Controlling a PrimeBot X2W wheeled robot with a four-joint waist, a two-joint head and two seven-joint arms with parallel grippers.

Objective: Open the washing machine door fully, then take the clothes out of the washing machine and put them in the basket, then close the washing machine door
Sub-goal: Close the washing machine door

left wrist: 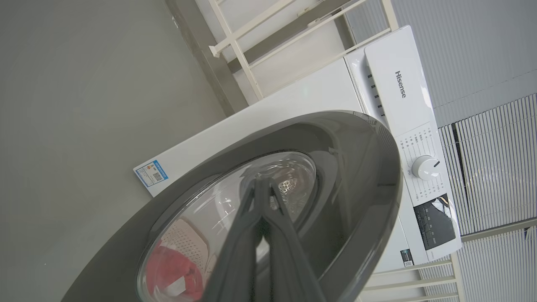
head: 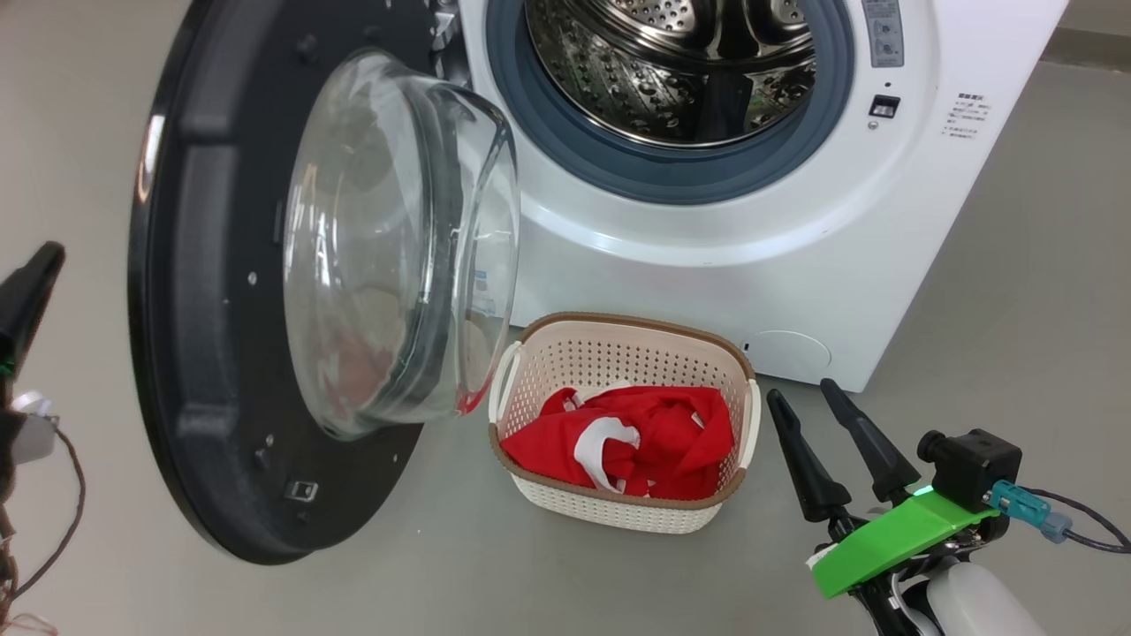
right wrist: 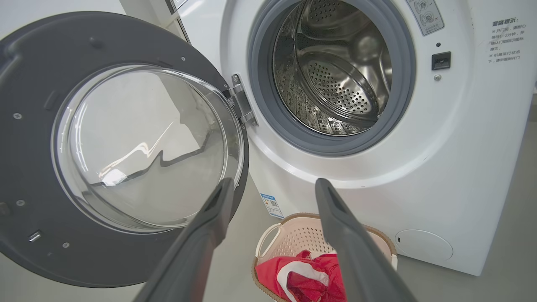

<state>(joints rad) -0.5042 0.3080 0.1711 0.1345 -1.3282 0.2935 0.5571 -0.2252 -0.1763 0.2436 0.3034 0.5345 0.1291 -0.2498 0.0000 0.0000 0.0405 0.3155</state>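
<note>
— So, where are the clothes (head: 654, 442)?

— In the basket (head: 618, 517), a red heap with white trim. The basket stands on the floor (head: 1016, 309) just in front of the washer (head: 707, 283), below its opening.

— And the door (head: 221, 353)?

— Swung wide to the washer's left on its hinge (right wrist: 241, 100). Its inner side faces the basket, and the glass bowl (head: 398, 247) bulges out just beside the basket's left handle. The drum (head: 671, 79) shows bare steel inside the grey-blue ring (head: 565, 141).

— What of the left jaws?

— Closed, with nothing between them. In the left wrist view the two fingers (left wrist: 251, 235) meet at their tips in front of the door's outer face, over its window. Whether they touch it cannot be told. In the head view one dark finger shows at the left edge, apart from the door's rim.

— And the right jaws?

— Spread wide and empty. Their fingers (head: 800, 459) stand just to the right of the basket, over the floor, pointing up toward the washer's front. They touch neither the basket nor the washer.
</note>
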